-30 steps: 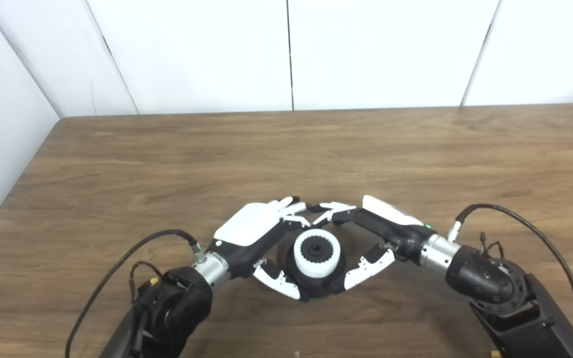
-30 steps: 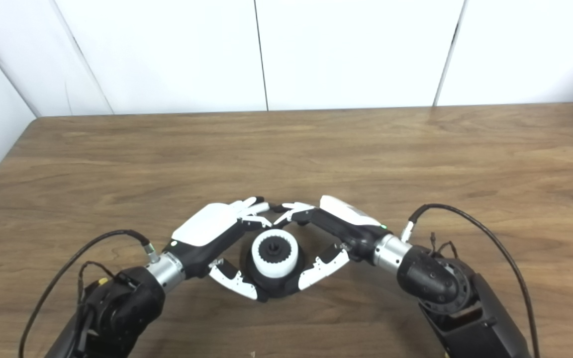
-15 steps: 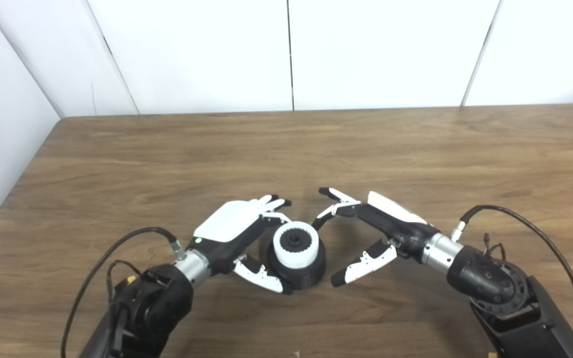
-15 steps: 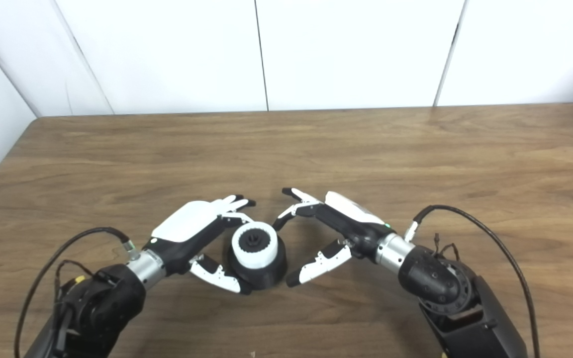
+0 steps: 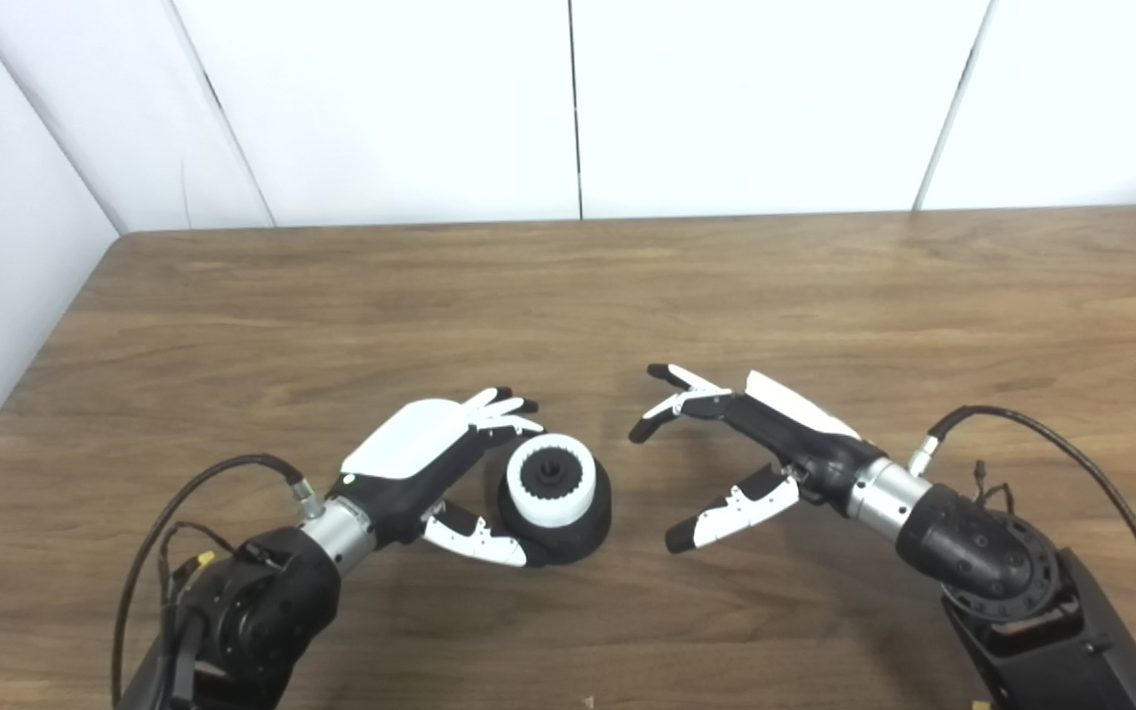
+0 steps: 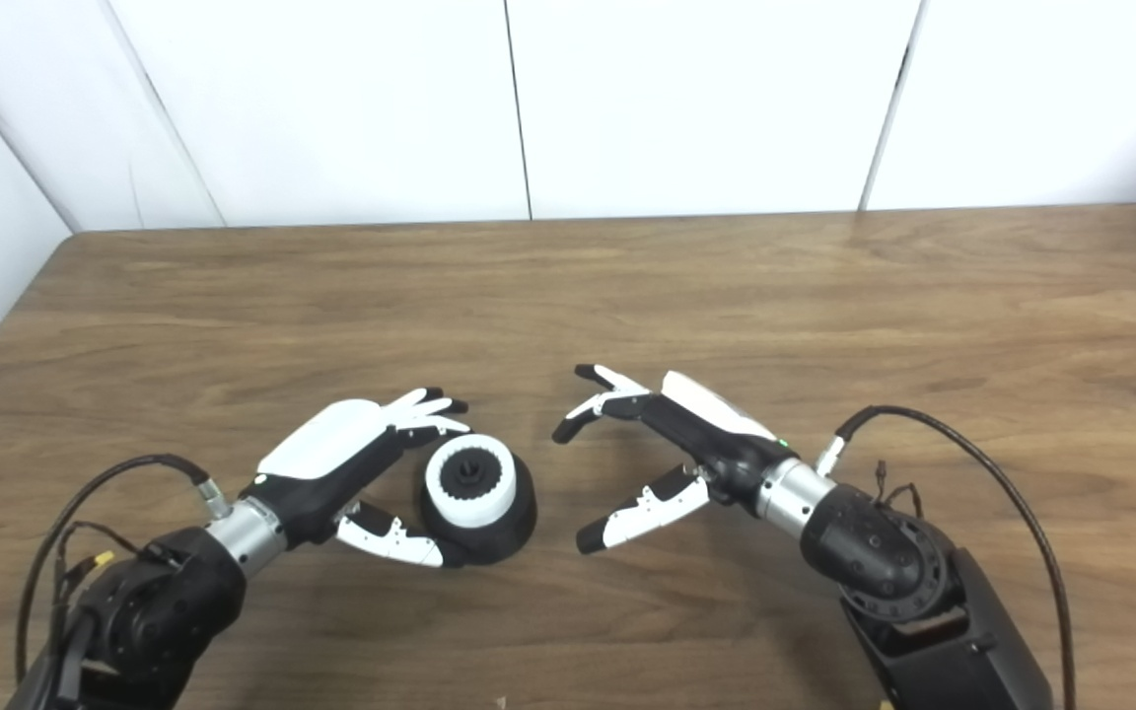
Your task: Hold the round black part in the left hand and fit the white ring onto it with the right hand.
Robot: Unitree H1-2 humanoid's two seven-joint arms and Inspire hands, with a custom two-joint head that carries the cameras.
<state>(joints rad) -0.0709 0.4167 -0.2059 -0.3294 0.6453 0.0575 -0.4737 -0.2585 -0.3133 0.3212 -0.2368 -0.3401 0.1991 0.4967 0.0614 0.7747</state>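
Left hand [image 5: 430, 463]: your fingers and thumb cup the round black part [image 5: 568, 518], holding it.
Right hand [image 5: 736, 444]: spread wide, empty, just right of the part.
White ring [image 5: 550, 480]: seated on the black part.
Worktop [image 5: 568, 296]: assembly near your front edge, left of centre.

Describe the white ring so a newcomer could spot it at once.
On the brown wooden table, look near the front edge, by the left hand. There a round black plastic part stands, and the toothed white plastic ring sits on top, the only white piece on it.
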